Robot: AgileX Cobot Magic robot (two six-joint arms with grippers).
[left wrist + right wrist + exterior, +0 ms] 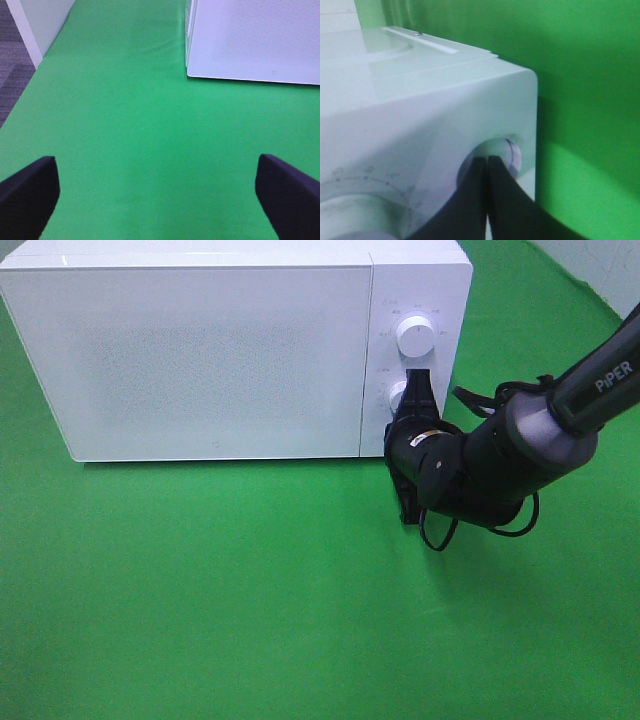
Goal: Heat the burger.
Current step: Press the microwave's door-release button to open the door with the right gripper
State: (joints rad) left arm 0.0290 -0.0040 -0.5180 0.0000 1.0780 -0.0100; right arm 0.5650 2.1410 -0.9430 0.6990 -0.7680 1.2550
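Exterior high, right gripper pressed together at lower microwave knob, left wrist view, left gripper spread above green cloth

Microwave interior hidden behind its closed door, lower knob partly covered by my right gripper, dial markings too small to read, my left gripper fingers cropped at frame edge.

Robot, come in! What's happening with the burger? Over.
Left claw open above green cloth. Right claw shut at white microwave's lower dial. Burger unseen; door closed.
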